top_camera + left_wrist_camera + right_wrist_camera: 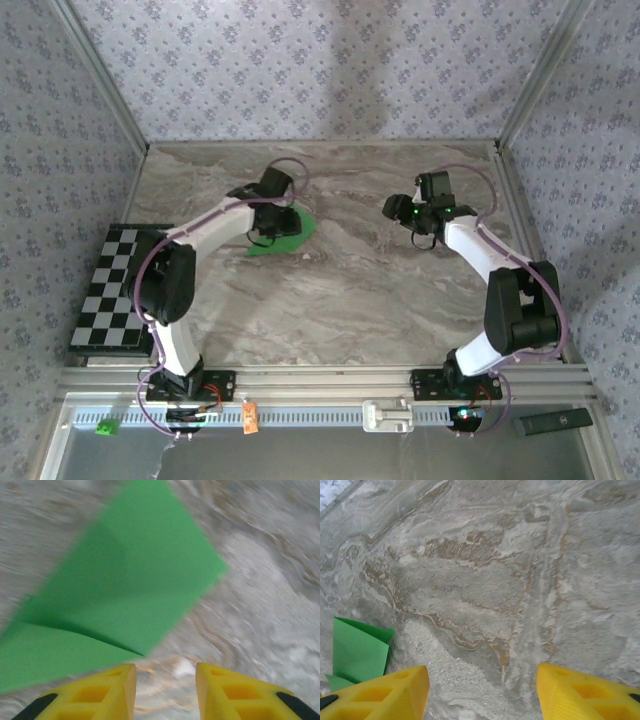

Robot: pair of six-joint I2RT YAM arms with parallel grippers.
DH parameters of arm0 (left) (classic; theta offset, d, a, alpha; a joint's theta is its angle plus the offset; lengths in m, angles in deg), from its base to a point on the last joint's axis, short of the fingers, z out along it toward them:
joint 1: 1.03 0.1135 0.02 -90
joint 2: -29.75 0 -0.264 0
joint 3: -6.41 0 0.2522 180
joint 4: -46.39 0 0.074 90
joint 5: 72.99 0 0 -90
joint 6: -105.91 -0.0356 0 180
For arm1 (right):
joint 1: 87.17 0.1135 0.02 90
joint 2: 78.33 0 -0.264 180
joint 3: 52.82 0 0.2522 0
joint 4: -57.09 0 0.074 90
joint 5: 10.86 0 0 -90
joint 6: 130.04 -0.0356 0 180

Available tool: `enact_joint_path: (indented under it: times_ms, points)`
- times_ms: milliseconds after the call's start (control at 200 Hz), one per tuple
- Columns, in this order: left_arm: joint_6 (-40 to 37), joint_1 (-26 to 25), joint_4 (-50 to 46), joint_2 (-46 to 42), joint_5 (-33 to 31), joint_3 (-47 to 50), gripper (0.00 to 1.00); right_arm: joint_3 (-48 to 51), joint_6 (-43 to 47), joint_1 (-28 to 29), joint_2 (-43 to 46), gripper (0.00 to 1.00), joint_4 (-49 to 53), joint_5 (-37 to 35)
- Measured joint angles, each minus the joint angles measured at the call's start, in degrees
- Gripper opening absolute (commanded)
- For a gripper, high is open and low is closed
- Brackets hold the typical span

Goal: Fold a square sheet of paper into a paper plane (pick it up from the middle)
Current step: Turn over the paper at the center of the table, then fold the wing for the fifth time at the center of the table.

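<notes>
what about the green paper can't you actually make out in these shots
Top view: the left arm covers part of the green paper, hiding its folds.
Left wrist view: motion blur smears the paper's edges; the frame's left edge cuts it off.
Right wrist view: a yellow finger hides the paper's lower part; its overall shape is unclear.

Green paper — blurred, edge-cropped

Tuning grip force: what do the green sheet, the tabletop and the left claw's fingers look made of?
Sheet: thin matte paper, judging by the sharp creases and a raised flap. Tabletop: smooth, with grey-brown marble veining; stone or printed laminate, can't tell. Left claw fingers: matte yellow, probably plastic, with moulded hollow pockets.
</notes>
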Motion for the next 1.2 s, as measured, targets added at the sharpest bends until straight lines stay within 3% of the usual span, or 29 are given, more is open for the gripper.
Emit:
enact_joint_path:
  times_ms: [130, 535, 915, 1079, 1199]
  points:
    - [-0.2, 4.7, 1.5, 3.1, 1.7, 1.3, 0.28, 0.0, -0.7, 2.0, -1.8, 0.6, -0.7, 1.0]
    - [3.4, 6.9, 5.0, 8.7, 4.4, 1.9, 0.23, -0.2, -3.9, 5.6, -5.4, 0.6, -2.2, 3.2]
    - [22.7, 1.6, 15.8, 8.7, 12.8, 5.6, 0.29, -0.2, -9.5, 9.9, -9.0, 0.58, -6.6, 5.8]
    - [24.2, 1.0, 15.0, 5.5, 13.2, 6.4, 0.32, -0.2, -11.0, 10.4, -9.7, 0.58, -7.0, 6.1]
    - [22.9, 1.6, 13.8, 2.3, 13.0, 6.5, 0.28, 0.0, -12.5, 10.5, -9.7, 0.58, -8.3, 6.0]
